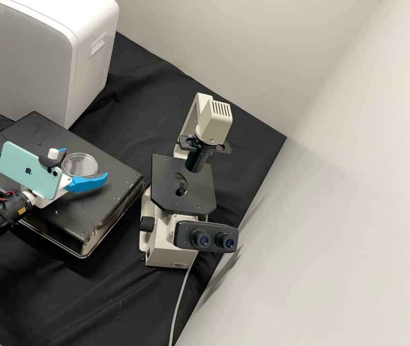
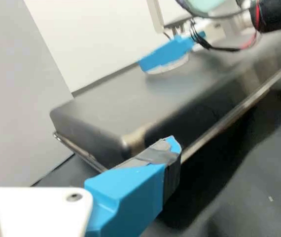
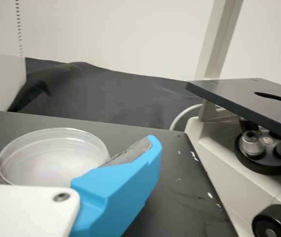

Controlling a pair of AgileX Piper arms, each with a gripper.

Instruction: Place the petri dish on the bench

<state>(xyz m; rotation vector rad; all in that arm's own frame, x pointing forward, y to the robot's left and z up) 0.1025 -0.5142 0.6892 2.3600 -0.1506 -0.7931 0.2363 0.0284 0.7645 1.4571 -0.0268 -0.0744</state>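
A clear, round petri dish (image 1: 80, 164) (image 3: 47, 155) rests on top of a flat black case (image 1: 90, 211) at the left of the bench. My right gripper (image 1: 78, 166) (image 3: 71, 143), which comes in from the left, is shut on the dish, with one blue finger on each side of it. From low beside the case, the left wrist view shows the black case (image 2: 145, 106) with the right gripper's blue finger (image 2: 167, 52) over the dish (image 2: 166, 66) on top. My left gripper (image 2: 76, 148) is open and holds nothing.
A white and black microscope (image 1: 186, 202) stands right of the case, its stage (image 3: 251, 101) close to the dish. A white box-shaped appliance (image 1: 42, 53) sits at the back left. Black cloth (image 1: 133, 105) covers the bench; a pale wall runs along its right edge.
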